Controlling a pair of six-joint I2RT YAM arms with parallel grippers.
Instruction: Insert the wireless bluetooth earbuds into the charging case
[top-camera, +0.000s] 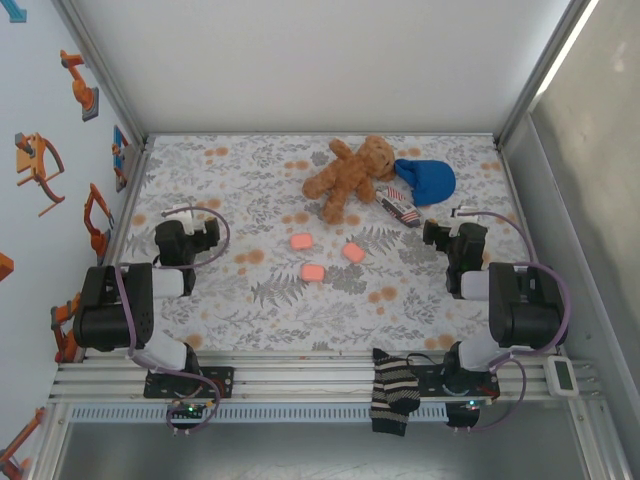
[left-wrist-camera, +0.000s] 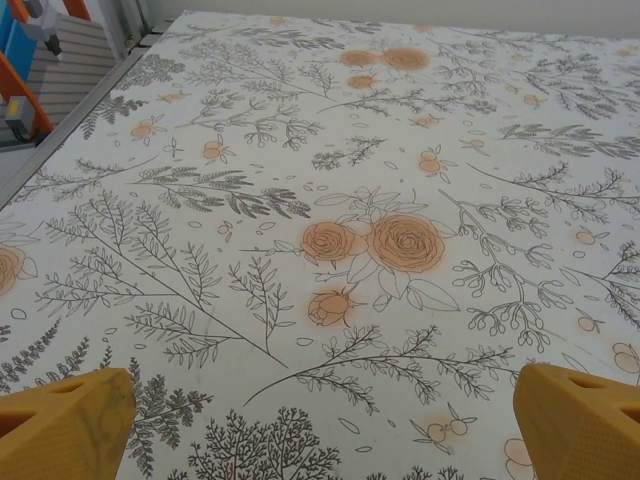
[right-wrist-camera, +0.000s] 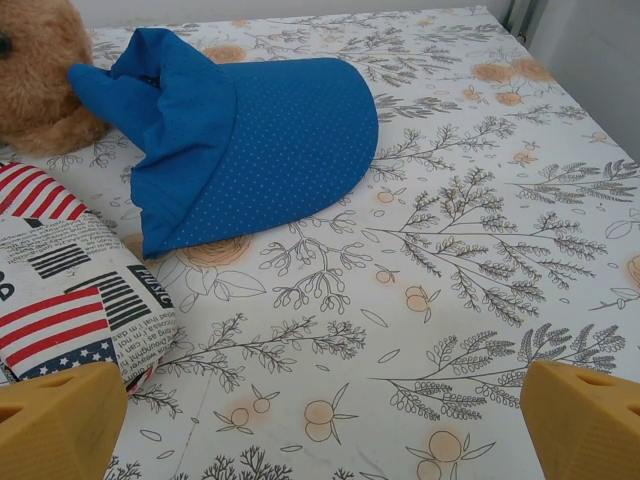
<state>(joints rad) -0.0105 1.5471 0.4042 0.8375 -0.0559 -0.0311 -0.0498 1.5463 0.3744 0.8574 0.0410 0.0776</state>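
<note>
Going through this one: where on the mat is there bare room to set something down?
Bare: the far-left corner, between the left gripper and teddy bear; the near strip below the three pink cases; the right edge beyond the right gripper. Crowded: bear, blue cap and flag-print pouch bunched far right.

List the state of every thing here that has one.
Left claw: open, empty.
Right claw: open, empty.
Pink cases: three, lying flat, apart, seemingly shut.
Bear: lying down.
Cap: lying against the bear.
Flag-print pouch: lying on the mat.
Sock: draped over the rail.
</note>
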